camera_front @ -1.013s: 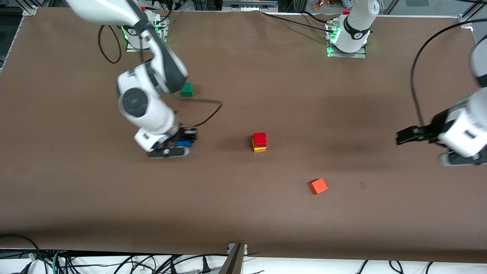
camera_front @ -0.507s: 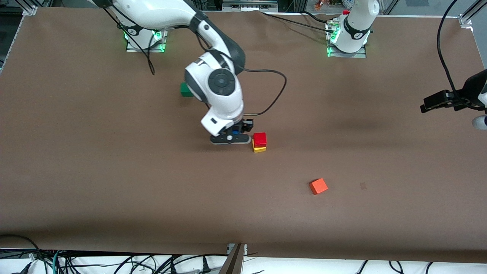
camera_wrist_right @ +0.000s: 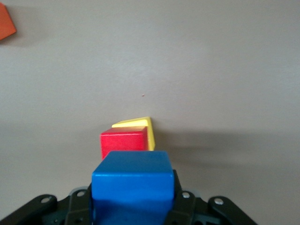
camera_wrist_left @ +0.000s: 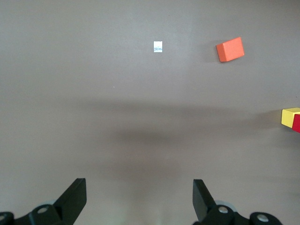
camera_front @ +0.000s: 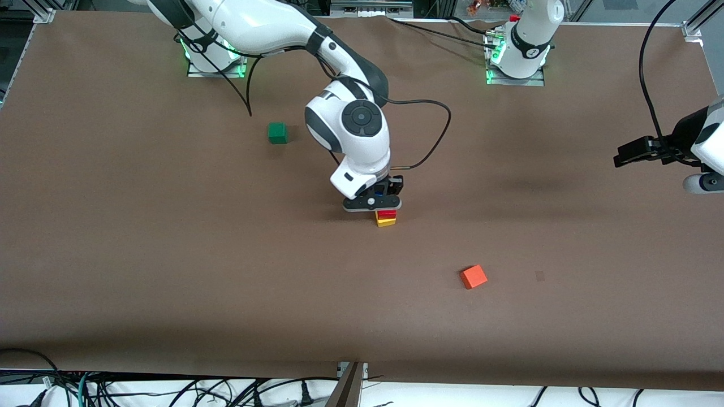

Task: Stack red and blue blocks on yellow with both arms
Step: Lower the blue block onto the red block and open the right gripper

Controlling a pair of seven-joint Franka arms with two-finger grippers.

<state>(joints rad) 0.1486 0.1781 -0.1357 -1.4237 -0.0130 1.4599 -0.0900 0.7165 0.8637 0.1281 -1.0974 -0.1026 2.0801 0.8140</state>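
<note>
One matte orange cube (camera_front: 473, 277) sits nearest, then mid-desk (camera_front: 169, 271) one red cube (camera_front: 387, 213) on one yellow cube (camera_front: 386, 221), right gripper (camera_front: 374, 202) above with jaws clamping one blue cube (camera_wrist_right: 131, 180), left gripper (camera_wrist_left: 139, 199) spread empty, one green cube (camera_front: 277, 133) farthest.

- The table (camera_front: 113, 254) has a plain brown top.
- A yellow cube (camera_front: 386, 221) sits mid-table (the landmark here).
- An orange cube (camera_front: 473, 277) lies nearer the front camera than it, toward the left arm's end.
- A green cube (camera_front: 277, 133) lies farther from the camera, toward the right arm's end.
</note>
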